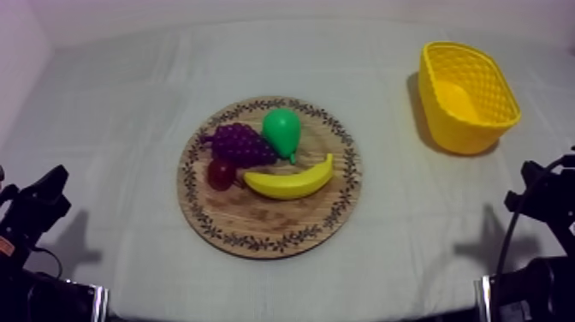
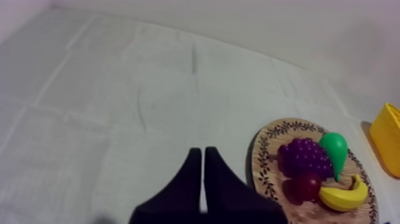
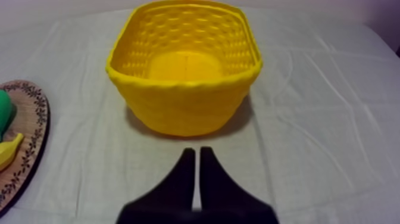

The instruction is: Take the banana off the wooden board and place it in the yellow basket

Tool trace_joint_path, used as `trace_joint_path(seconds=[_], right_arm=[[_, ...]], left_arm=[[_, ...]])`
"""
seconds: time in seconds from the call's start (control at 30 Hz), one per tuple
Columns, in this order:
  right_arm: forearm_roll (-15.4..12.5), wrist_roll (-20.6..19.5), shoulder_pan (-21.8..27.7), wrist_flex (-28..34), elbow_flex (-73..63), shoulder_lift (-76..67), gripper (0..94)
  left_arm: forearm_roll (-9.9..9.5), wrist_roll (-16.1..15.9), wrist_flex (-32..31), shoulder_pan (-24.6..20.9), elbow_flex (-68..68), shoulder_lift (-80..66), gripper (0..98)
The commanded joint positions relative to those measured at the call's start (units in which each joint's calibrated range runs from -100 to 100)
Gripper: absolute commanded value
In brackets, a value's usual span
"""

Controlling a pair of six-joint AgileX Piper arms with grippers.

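Observation:
A yellow banana (image 1: 291, 181) lies on the round wooden board (image 1: 257, 229) mid-table, at the front right of the fruit, also seen as the banana (image 2: 343, 195) on the board (image 2: 266, 156). The yellow basket (image 1: 466, 96) stands at the far right and holds nothing; the basket (image 3: 184, 71) is just ahead of my right gripper (image 3: 197, 154). That gripper is shut on nothing, its fingers together as a wedge. My left gripper (image 2: 202, 154) is likewise shut on nothing, over bare cloth left of the board. Both arms are held up, the left arm (image 1: 34, 214) and the right arm (image 1: 548, 205).
On the board with the banana are a bunch of purple grapes (image 1: 240, 144), a green pear (image 1: 282, 131) and a small red fruit (image 1: 222, 174). The board's edge (image 3: 27, 149) lies to the left of the basket. Bare cloth surrounds the board.

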Motion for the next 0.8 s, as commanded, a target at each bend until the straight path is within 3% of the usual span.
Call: trace_joint_path(seconds=[0.0,0.43,0.77], right_arm=[[0.03,-0.61,0.08,-0.15,0.02,-0.04,0.5],[0.03,-2.23,1.09,-0.1,0.02,-0.04,0.5],[0.82,-7.23,0.21,6.66,-9.68,2.72,0.3]], left_arm=[[0.04,0.01,-0.01,0.01,-0.03,0.0,0.1],[0.04,0.01,-0.01,0.01,-0.03,0.0,0.1],[0.04,0.01,-0.01,0.01,-0.03,0.0,0.1]])
